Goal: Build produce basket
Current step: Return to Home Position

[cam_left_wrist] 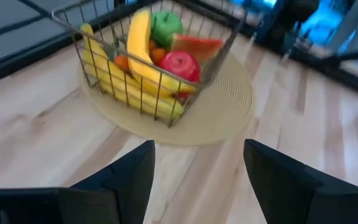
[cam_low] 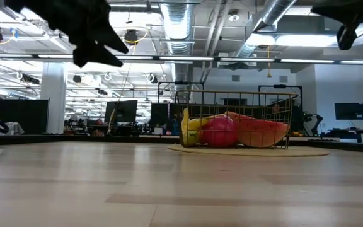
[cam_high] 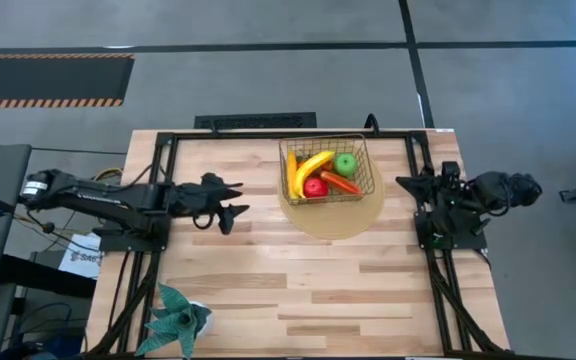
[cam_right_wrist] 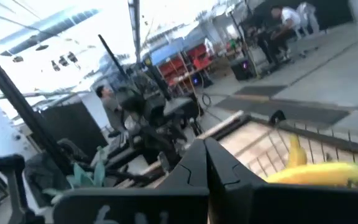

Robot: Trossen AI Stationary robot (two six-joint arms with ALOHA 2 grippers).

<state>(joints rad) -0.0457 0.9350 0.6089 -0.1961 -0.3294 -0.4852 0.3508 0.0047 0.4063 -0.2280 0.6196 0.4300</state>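
Basket (cam_high: pixel 364 160) is seated on the round tan mat (cam_high: pixel 333 222), at the far side of the table (cam_high: pixel 268 290), a little toward the right arm. The mat is judged to mark the drop spot and to keep the wire base from sliding.

Produce is packed inside the basket: two bananas (cam_left_wrist: pixel 138 43) laid lengthwise, one propped over the other, red apple (cam_left_wrist: pixel 180 62) against the near wall, green apple (cam_left_wrist: pixel 166 28) behind it, watermelon wedge (cam_left_wrist: pixel 197 45) beside it, and small orange pieces (cam_left_wrist: pixel 157 55) wedged under the upper banana. No produce is seen loose on the table, so loading is judged done and only the retreat to rest is left.

Left gripper (cam_high: pixel 238 199) is held above the table, off the basket's left side, near it but not touching. Its fingers (cam_left_wrist: pixel 129 177) are spread and nothing is held between them. In its wrist view the basket is framed straight ahead, beyond the fingertips. In the low view it is seen above basket rim level, so the mesh is cleared.

Right gripper (cam_high: pixel 405 183) is folded back over its base at the right edge, just off the basket's right side and apart from it. Its fingers (cam_right_wrist: pixel 191 168) are pressed together and empty.

The basket thus lies between the two grippers, contacted by neither. The teal plant (cam_high: pixel 178 318) is left at the near-left corner, well apart.
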